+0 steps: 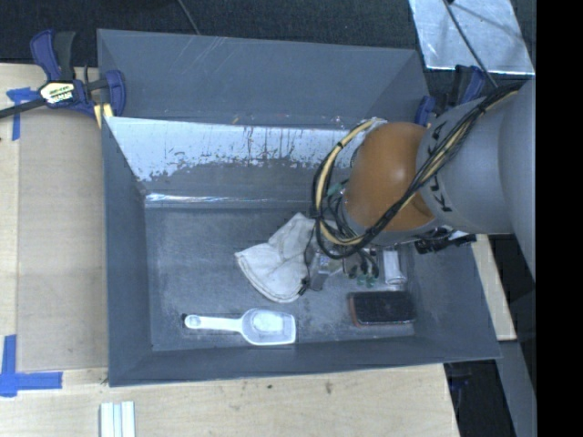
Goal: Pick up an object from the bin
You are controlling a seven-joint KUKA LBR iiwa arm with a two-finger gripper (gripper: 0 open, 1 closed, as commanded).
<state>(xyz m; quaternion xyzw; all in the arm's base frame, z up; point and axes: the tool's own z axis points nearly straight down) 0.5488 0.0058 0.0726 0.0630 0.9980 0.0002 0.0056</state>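
I am looking down into a grey metal bin (126, 244). The robot arm (496, 157) reaches in from three o'clock, its wrist under a rounded orange cover (387, 185) looped with cables. The gripper (317, 271) hangs low beneath that cover, near the middle of the bin floor. The wrist and cables hide its tip, so I cannot tell whether it is apart or together.

The nearest thing is a crumpled white cloth (273, 260). It lies just at the gripper's nine o'clock, and its right edge appears to touch the gripper. I see nothing clearly held.

A white plastic measuring scoop (244, 325) lies at the gripper's seven o'clock, near the front wall and apart from the cloth. A flat black rectangular thing (383, 309), perhaps a small case, lies at the gripper's four o'clock.

I judge this to be the reach-and-grasp step, with the lift not yet begun. If the cloth is the target, the next move calls for closing on a raised fold, since loose fabric slips easily, and then a straight lift clear of the bin walls.
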